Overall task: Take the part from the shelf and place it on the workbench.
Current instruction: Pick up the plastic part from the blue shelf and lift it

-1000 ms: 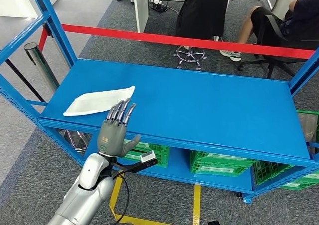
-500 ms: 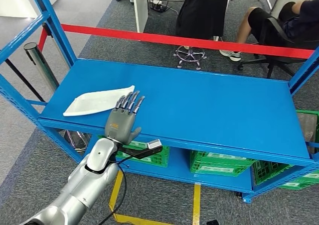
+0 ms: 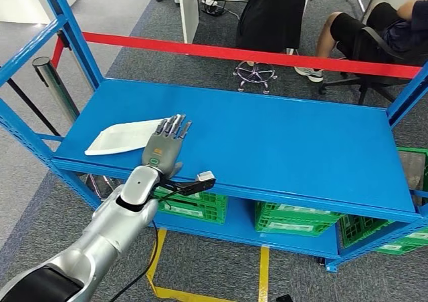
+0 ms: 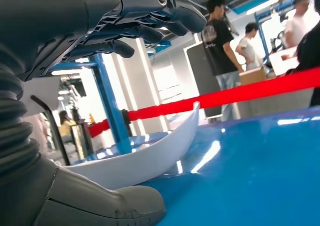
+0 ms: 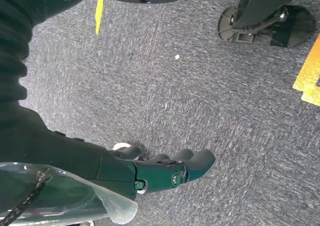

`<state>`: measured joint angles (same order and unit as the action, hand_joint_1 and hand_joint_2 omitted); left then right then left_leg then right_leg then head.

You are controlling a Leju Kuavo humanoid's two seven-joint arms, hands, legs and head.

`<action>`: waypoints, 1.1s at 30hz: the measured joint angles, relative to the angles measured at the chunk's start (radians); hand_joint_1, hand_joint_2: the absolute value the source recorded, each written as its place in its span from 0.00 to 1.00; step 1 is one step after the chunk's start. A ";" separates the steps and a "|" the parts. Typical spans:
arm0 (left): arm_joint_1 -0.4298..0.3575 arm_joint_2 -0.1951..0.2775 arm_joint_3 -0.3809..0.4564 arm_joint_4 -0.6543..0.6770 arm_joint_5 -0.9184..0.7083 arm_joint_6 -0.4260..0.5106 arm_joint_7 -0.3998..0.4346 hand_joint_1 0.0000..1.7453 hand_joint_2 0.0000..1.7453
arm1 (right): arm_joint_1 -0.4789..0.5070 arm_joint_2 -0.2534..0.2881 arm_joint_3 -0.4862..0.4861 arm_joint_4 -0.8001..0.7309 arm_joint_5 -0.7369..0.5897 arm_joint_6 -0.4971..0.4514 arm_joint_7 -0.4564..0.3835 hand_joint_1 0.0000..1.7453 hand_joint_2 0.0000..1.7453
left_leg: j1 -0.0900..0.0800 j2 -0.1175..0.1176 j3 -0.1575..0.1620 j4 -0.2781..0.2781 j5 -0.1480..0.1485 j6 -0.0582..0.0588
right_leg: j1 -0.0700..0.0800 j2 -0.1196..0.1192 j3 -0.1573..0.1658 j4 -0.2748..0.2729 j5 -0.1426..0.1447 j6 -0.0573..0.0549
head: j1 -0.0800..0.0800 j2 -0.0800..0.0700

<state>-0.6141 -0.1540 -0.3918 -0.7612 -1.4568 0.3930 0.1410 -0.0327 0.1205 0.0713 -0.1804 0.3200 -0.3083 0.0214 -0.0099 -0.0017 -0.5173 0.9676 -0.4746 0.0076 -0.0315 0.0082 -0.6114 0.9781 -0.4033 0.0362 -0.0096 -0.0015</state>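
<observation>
My left robot hand [image 3: 162, 146] has pushed forward over the blue shelf [image 3: 283, 141] edge since a second ago, fingers spread, holding nothing. The white tray-like part [image 3: 124, 137] lies just beyond and left of it, long axis running left-right, thumb low beside its rim. The right robot hand [image 5: 166, 171] hangs empty, well away.

The left robot hand [image 3: 162, 148] covers the right end of the white part [image 3: 121, 137] near the shelf's [image 3: 283, 141] front-left corner, so contact there cannot be told. In the left wrist view the part's [image 4: 151, 156] near end is hidden behind the thumb. The shelf's right end is inside the picture's edge. The right robot hand [image 5: 162, 173] hangs over the floor, its thumb in view.
</observation>
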 joint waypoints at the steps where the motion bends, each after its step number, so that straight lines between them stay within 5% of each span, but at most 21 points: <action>1: -0.010 0.001 0.000 0.012 -0.004 -0.005 0.005 0.00 1.00 | 0.000 0.000 0.001 0.000 0.001 0.000 0.002 0.00 1.00 | 0.000 0.000 0.000 0.000 0.000 0.000 | 0.000 0.000 0.000 0.000 0.000 0.000 | 0.000 0.000; 33: -0.099 0.078 0.066 0.158 -0.012 -0.087 0.088 0.00 1.00 | 0.000 -0.001 0.003 0.000 0.006 0.008 0.012 0.00 1.00 | 0.000 0.000 -0.001 0.000 0.001 0.000 | 0.000 0.000 -0.001 0.000 0.001 -0.001 | 0.000 0.000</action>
<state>-0.7127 -0.0765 -0.3260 -0.6030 -1.4683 0.3058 0.2288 -0.0328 0.1195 0.0742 -0.1804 0.3256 -0.3004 0.0333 -0.0098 -0.0017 -0.5180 0.9676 -0.4736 0.0076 -0.0312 0.0083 -0.6121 0.9783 -0.4025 0.0355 -0.0097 -0.0015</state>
